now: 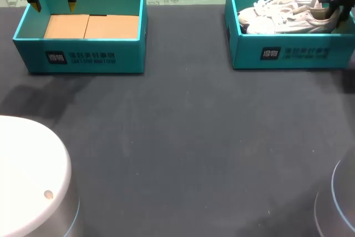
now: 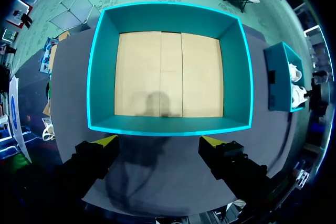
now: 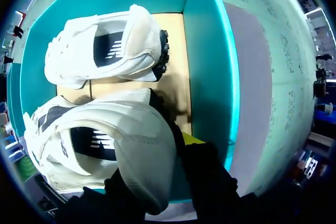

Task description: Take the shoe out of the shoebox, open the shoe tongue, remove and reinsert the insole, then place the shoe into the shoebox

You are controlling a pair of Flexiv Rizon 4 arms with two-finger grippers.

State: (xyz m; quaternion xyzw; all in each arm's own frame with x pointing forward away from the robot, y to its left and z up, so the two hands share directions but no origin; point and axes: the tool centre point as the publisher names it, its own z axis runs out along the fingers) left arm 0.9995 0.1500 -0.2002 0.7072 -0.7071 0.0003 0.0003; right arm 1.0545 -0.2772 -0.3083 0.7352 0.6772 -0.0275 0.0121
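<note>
On the dark bench [image 1: 183, 137] our left hand [image 1: 53, 8] hangs wide over the empty box [image 1: 83, 59], out of the way, right hand [image 1: 336, 9] at the heel of a shoe [image 3: 121, 145] in the shoebox [image 1: 288, 54], likely to lift it, grip we can't tell.

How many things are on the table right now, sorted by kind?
Teal shoeboxes: 2
White shoes: 2
Total: 4

Matt teal card shoebox [image 1: 249, 54], smooth white shoe [image 1: 283, 15], dark matt cloth-like tabletop [image 1: 188, 137].
</note>
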